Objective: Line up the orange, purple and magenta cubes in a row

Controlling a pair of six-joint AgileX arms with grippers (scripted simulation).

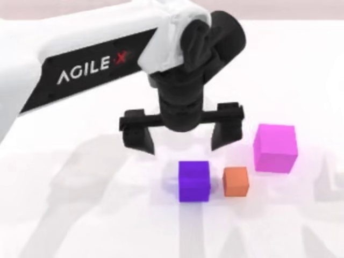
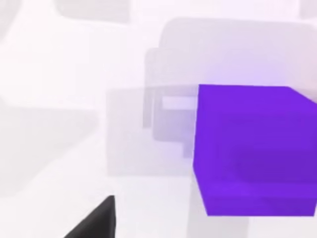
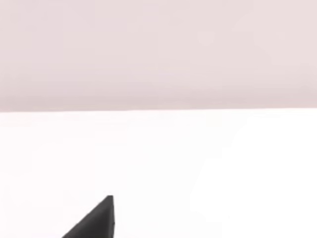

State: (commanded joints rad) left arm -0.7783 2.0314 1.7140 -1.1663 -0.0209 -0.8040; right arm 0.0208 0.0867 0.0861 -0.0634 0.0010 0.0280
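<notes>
Purple matte cube (image 1: 193,180), mid-sized and deep violet, sits on the white bench (image 1: 80,215) just below and in front of my left gripper (image 1: 181,137), a little toward its right finger. My left gripper hangs empty, jaws spread wide, above the bench. The small matte orange cube (image 1: 236,181) rests just beside the purple one on its right, with a thin gap between them. The large matte bright magenta cube (image 1: 276,148) stands farther right, near the orange cube but set back from the line the other two make.

The main risk, as I judge it, is that the magenta cube is out of line, and any reach toward it takes my wide-open fingers past the orange cube; a clipped corner would push that small cube and spoil the pairing already made. Coming down off-centre on a cube could also twist it.

In my left wrist view the purple cube (image 2: 252,148) fills the right side, close under the gripper. My right arm is parked away from the cubes; its wrist view shows only bare bench, and I cannot tell how its gripper stands.
</notes>
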